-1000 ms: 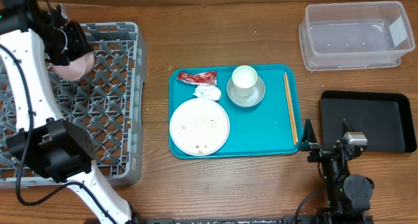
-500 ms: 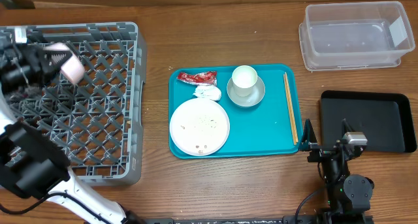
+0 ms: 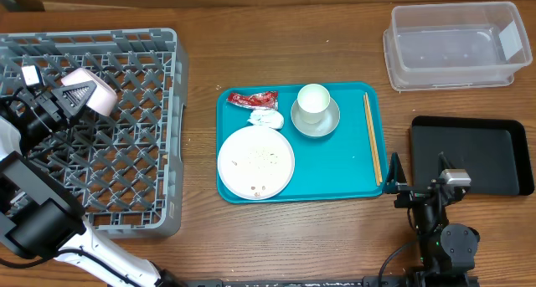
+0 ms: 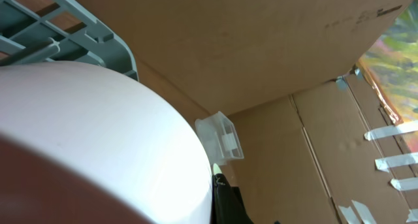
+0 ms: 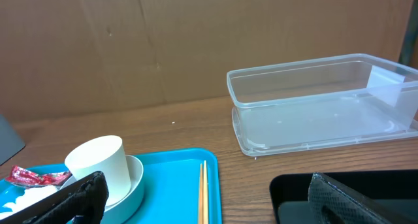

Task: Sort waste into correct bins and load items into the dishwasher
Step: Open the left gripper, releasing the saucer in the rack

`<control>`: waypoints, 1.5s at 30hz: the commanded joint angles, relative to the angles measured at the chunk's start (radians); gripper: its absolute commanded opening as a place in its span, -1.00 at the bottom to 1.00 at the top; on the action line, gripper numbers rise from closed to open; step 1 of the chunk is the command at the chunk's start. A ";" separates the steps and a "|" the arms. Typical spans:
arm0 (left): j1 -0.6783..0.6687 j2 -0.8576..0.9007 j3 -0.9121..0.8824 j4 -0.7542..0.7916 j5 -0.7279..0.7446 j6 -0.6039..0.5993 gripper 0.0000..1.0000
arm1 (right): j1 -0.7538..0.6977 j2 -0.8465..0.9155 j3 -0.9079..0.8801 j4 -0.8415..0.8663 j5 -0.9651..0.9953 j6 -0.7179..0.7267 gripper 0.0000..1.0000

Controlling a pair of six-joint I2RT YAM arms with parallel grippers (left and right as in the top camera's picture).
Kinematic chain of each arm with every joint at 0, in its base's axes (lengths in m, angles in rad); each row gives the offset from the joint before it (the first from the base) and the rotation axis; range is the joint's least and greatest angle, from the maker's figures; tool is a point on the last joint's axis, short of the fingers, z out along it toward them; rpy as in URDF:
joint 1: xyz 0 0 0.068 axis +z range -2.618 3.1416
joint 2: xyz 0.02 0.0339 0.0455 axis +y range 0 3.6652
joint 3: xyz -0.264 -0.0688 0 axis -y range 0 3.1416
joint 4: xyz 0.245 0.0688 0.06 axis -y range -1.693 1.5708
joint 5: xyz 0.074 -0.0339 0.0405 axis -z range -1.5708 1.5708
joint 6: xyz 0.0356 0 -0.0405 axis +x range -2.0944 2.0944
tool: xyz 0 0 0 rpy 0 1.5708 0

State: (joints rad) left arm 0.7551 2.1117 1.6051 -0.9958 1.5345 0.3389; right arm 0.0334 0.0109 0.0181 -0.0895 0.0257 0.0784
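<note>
Left gripper (image 3: 65,99) clamps small white bowl (image 3: 90,90) over dish rack (image 3: 138,157), upper left. Right gripper (image 5: 206,188) idle, jaws apart. Unsorted on teal tray (image 3: 335,166): wrapper (image 3: 251,98), tissue (image 3: 265,118), plate (image 3: 255,161), cup (image 3: 313,99), grey bowl (image 3: 325,125), chopsticks (image 3: 372,136).

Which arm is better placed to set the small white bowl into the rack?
Left: the left gripper holds the small white bowl over the rack; the right gripper rests far off by the black tray.

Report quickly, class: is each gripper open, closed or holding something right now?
Left gripper: closed on the small white round bowl, over the grey plastic lattice dish rack.
Right gripper: open, holding nothing.
</note>
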 commanded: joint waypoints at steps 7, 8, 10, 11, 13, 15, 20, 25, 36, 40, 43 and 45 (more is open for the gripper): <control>0.045 -0.006 -0.006 0.029 -0.072 -0.005 -0.92 | -0.003 -0.008 -0.010 0.006 -0.002 0.004 0.99; 0.050 -0.006 -0.007 0.034 -0.076 -0.005 -0.92 | -0.003 -0.008 -0.010 0.006 -0.002 0.004 1.00; 0.060 -0.006 -0.007 0.050 -0.076 -0.003 -0.92 | -0.003 -0.008 -0.010 0.006 -0.002 0.004 0.99; 0.065 -0.006 -0.008 0.059 -0.076 -0.003 -0.92 | -0.003 -0.008 -0.010 0.006 -0.002 0.004 0.99; 0.076 -0.006 -0.007 0.066 -0.079 -0.003 -0.92 | -0.003 -0.008 -0.010 0.006 -0.002 0.004 1.00; 0.082 -0.006 -0.008 0.066 -0.086 -0.003 -0.92 | -0.003 -0.008 -0.010 0.006 -0.002 0.004 0.99; 0.080 -0.006 -0.016 0.076 -0.135 -0.002 -0.92 | -0.003 -0.008 -0.010 0.006 -0.002 0.004 0.99; 0.080 -0.006 -0.031 0.085 -0.173 -0.020 -0.74 | -0.003 -0.008 -0.010 0.006 -0.002 0.004 0.99; 0.187 -0.006 -0.005 0.101 -0.435 -0.330 0.21 | -0.003 -0.008 -0.010 0.006 -0.002 0.004 0.99; 0.253 -0.006 0.033 0.045 -0.435 -0.399 1.00 | -0.003 -0.008 -0.010 0.006 -0.002 0.004 1.00; 0.309 -0.006 0.100 -0.043 -0.439 -0.399 1.00 | -0.003 -0.008 -0.010 0.006 -0.002 0.004 0.99; 0.340 -0.006 0.151 -0.098 -0.439 -0.399 1.00 | -0.003 -0.008 -0.010 0.006 -0.002 0.004 0.99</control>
State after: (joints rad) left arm 1.0470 2.1117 1.6665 -1.0431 1.1145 -0.0315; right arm 0.0334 0.0109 0.0181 -0.0902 0.0254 0.0780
